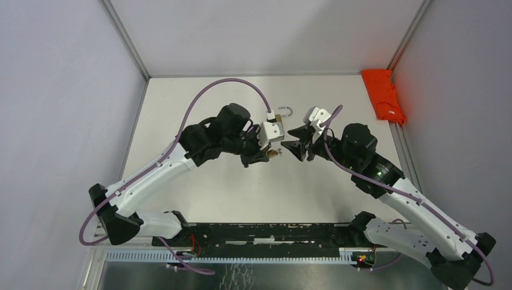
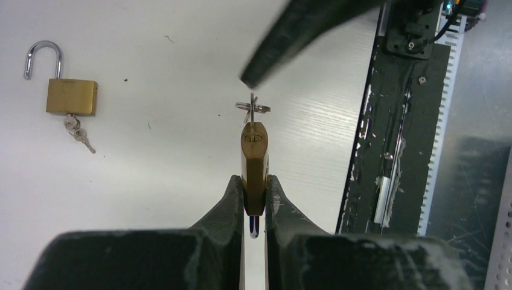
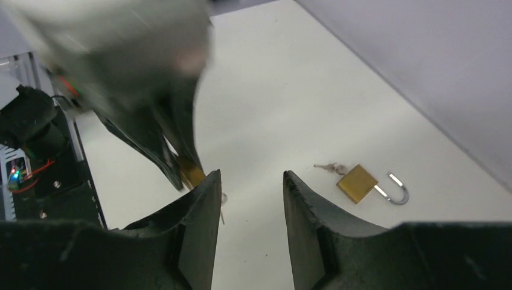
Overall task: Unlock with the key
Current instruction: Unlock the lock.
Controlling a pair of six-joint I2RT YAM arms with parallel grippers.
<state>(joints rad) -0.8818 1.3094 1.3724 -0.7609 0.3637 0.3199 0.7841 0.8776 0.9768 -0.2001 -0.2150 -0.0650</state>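
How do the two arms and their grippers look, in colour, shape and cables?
Both arms have white lower links, the left arm and the right arm, with black joints and black wrist sections. A purple cable loops along each. A small green light glows on the right arm. The left gripper and right gripper have matte black, wedge-shaped fingers, tapering to the tips.

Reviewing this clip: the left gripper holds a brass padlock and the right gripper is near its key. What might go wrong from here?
1. The left gripper pinches the brass padlock only at its lower end, so turning the key may twist or slip the lock in the grip.
2. The small silver key is thin, and in the right wrist view it sits beside one finger of the open right gripper, not between the two. Closing there may miss it or catch only its wire ring.
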